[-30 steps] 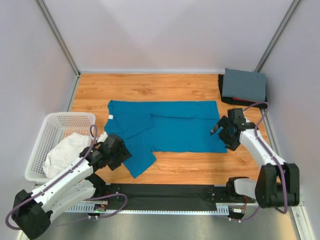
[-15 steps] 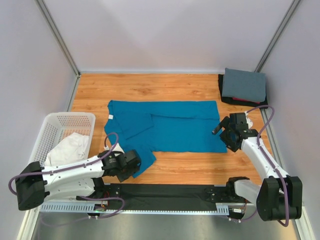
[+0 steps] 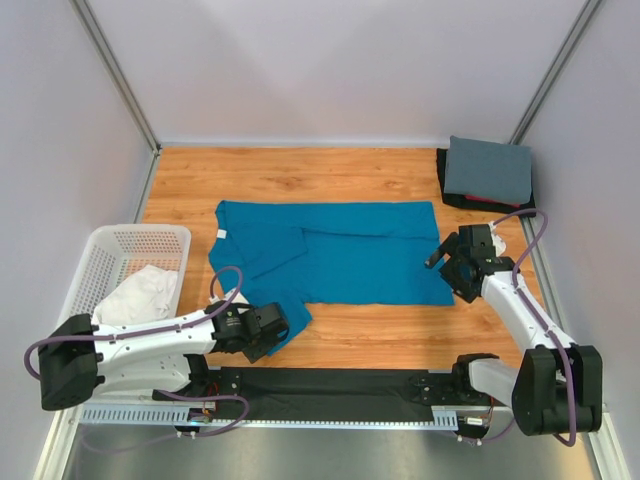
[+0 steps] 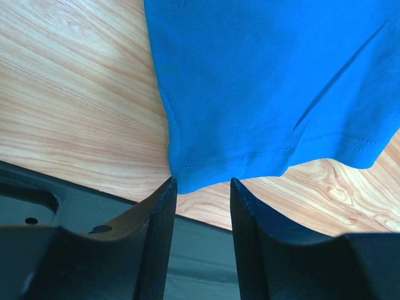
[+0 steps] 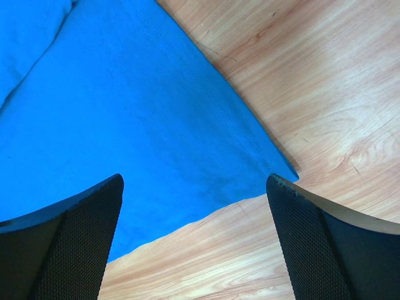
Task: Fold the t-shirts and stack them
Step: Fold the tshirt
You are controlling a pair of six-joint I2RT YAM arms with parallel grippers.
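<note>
A teal-blue t-shirt (image 3: 335,255) lies spread flat on the wooden table, its sleeve (image 4: 262,94) reaching toward the near left. My left gripper (image 3: 272,326) sits low at that sleeve's hem; in the left wrist view the left gripper (image 4: 201,184) has a narrow gap between its jaws, and the hem lies just beyond the tips, not between them. My right gripper (image 3: 450,278) hovers wide open over the shirt's near right corner (image 5: 275,164), empty. A slate-grey t-shirt (image 3: 488,168) lies folded on dark and red ones at the back right. A white t-shirt (image 3: 138,297) lies crumpled in the basket.
The white mesh laundry basket (image 3: 112,243) stands at the left edge of the table. A black strip (image 3: 330,382) runs along the near edge between the arm bases and shows under the left fingers (image 4: 156,237). Pale walls enclose the table on three sides.
My left arm swung down and to the right, onto the sleeve's near hem, and its jaws narrowed. The right gripper shifted slightly right, still wide open. The teal shirt has not moved.
</note>
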